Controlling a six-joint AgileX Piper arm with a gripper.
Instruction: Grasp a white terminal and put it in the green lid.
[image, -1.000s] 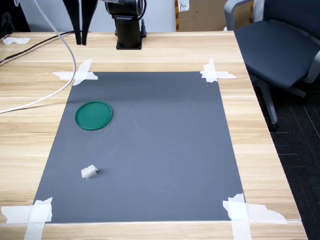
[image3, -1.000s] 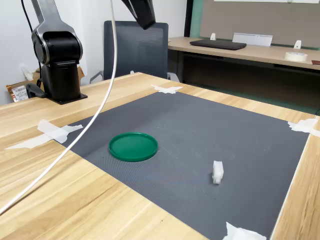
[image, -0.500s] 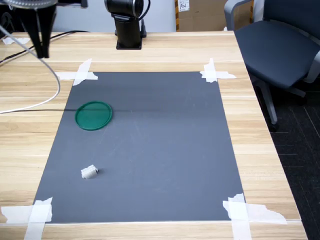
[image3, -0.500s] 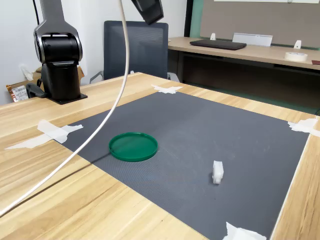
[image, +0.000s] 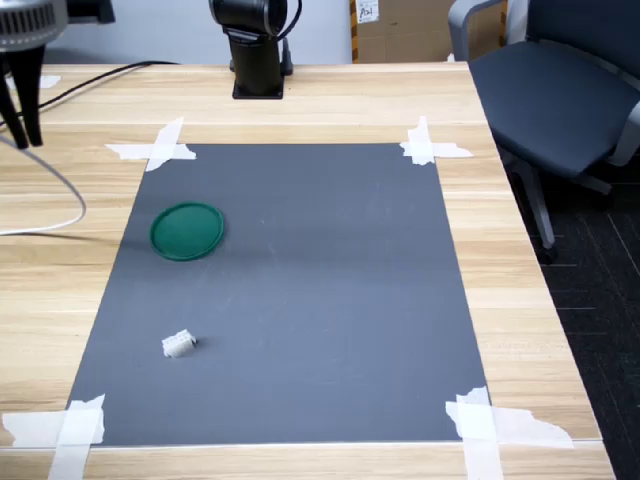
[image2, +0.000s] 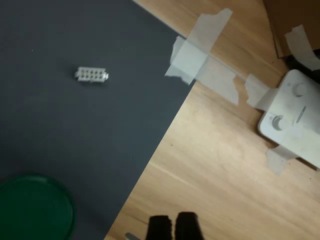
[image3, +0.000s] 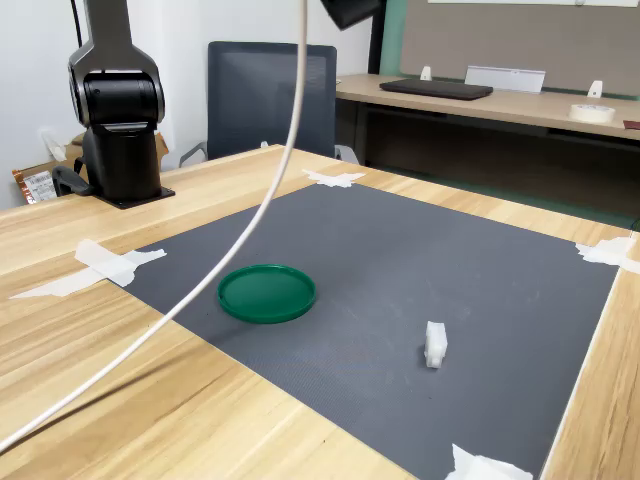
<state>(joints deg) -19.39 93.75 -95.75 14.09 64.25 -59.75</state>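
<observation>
The white terminal (image: 178, 345) (image3: 434, 344) lies on the dark grey mat (image: 300, 300) near its front left corner in the first exterior view. It also shows in the wrist view as a small ridged block (image2: 92, 75). The green lid (image: 187, 231) (image3: 267, 293) (image2: 32, 207) rests flat on the mat, empty, farther back. My gripper (image: 25, 135) (image2: 173, 227) hangs high over the bare wood, off the mat's left edge in the first exterior view and far from both. Its fingers are together and hold nothing.
The arm's black base (image: 258, 60) (image3: 120, 130) stands at the table's back. A white cable (image: 50, 215) (image3: 200, 290) trails over the wood. White tape (image: 160, 148) pins the mat's corners. A white box with knobs (image2: 295, 120) is taped down. An office chair (image: 560, 90) stands beside the table.
The gripper has swung from over the table's back toward the first exterior view's left, past the mat's edge, dragging the white cable along. Terminal and lid have not moved.
</observation>
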